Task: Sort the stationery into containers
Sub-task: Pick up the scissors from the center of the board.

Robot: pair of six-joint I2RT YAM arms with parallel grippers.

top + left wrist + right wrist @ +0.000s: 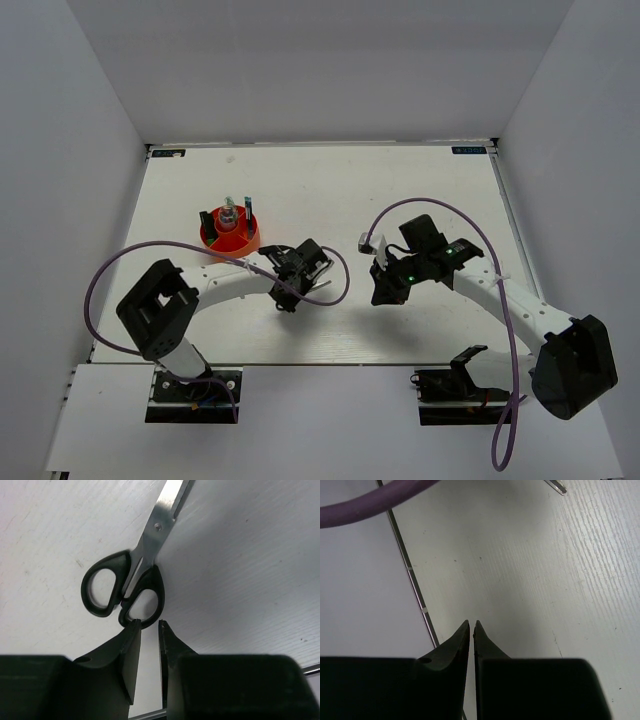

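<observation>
Near side of the table (530, 580), landmark = orange-red cup (230, 232).

Left gripper (148, 623): nearer than the cup and to its right, pointing down at the table. Jaws released, parted by a narrow slit with bare table showing through it and nothing between them. The tips sit right at the rim of one handle loop of the scissors (156, 530); cannot tell if they touch it.

Scissors: flat on the table, just near-right of the cup and apart from it. Black handles lie toward the left gripper, blades shut and pointing away from it.

Right gripper (472, 623): well to the right of the cup, about as near as the left gripper and raised over bare table. Jaws clenched, tips all but meeting, holding nothing. A purple cable (365, 507) crosses above it.

Cup: upright on the table, farther back than both grippers and left of centre. A few stationery items stand upright in it; they are too small to name.
</observation>
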